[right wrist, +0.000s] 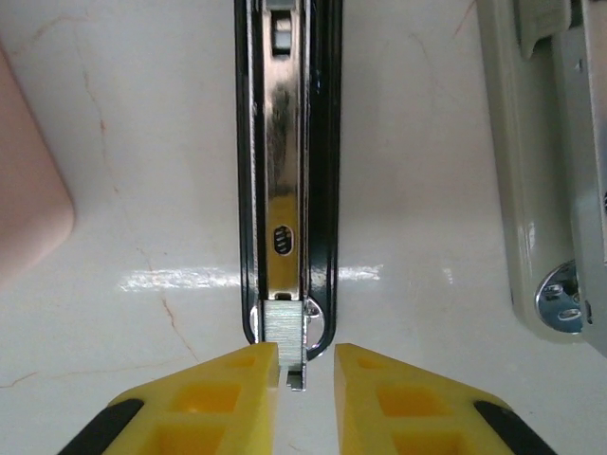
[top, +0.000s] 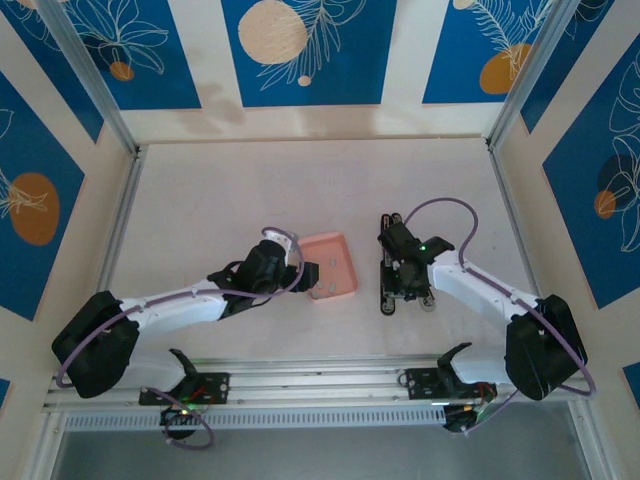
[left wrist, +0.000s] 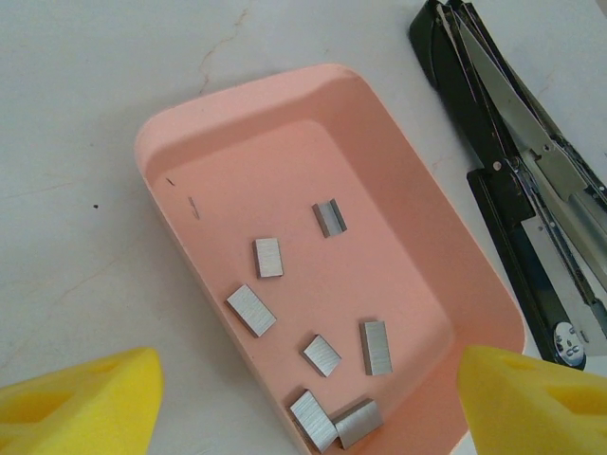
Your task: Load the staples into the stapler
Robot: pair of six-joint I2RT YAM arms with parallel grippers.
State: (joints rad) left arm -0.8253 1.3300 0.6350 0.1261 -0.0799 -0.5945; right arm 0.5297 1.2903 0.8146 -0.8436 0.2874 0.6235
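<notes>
The stapler (top: 387, 298) lies hinged open on the table, right of centre. In the right wrist view its magazine channel (right wrist: 285, 142) runs straight away from me. One silvery strip of staples (right wrist: 283, 327) sits at the channel's near end. My right gripper (right wrist: 305, 365) hovers there with a narrow gap. Its left fingertip (right wrist: 248, 379) overlaps the strip and the right one stands apart from it. Several more staples (left wrist: 251, 310) lie loose in the pink tray (left wrist: 237, 90). My left gripper (left wrist: 310, 374) hangs wide open over the tray's near end, holding nothing.
The stapler's other half (right wrist: 541, 142) lies just right of the channel. A corner of the tray (right wrist: 28, 209) shows left of it. Tray (top: 340, 250) and stapler are about a hand's width apart. Blue patterned walls and metal rails (top: 120, 215) enclose the table.
</notes>
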